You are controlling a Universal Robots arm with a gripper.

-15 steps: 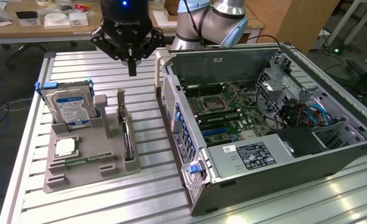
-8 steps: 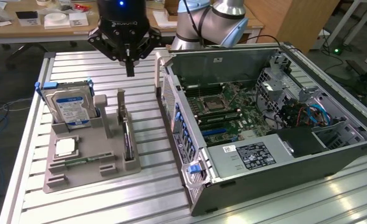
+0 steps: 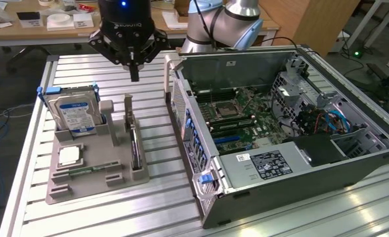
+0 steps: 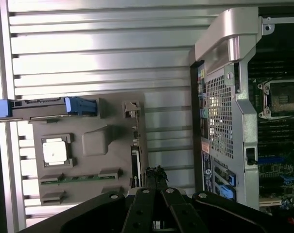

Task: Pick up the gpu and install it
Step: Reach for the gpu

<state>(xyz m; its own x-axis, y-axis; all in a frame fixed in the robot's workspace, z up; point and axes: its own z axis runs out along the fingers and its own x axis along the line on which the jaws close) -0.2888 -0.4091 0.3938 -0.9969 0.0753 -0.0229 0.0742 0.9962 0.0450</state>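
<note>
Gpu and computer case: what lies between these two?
Only the edge of the holder and a bare strip of slatted table lie between the gpu and the case; the exterior view shows it.

The gpu [image 3: 135, 148] shows edge-on, faces hidden; the wrist view's edge cuts off the hard drive [image 4: 40, 109].

Gripper [image 3: 134, 75] pointing straight down, fingers closed (tips touching)

Upright hard drive [image 3: 74, 114], grey holder [image 3: 95, 165]
</note>
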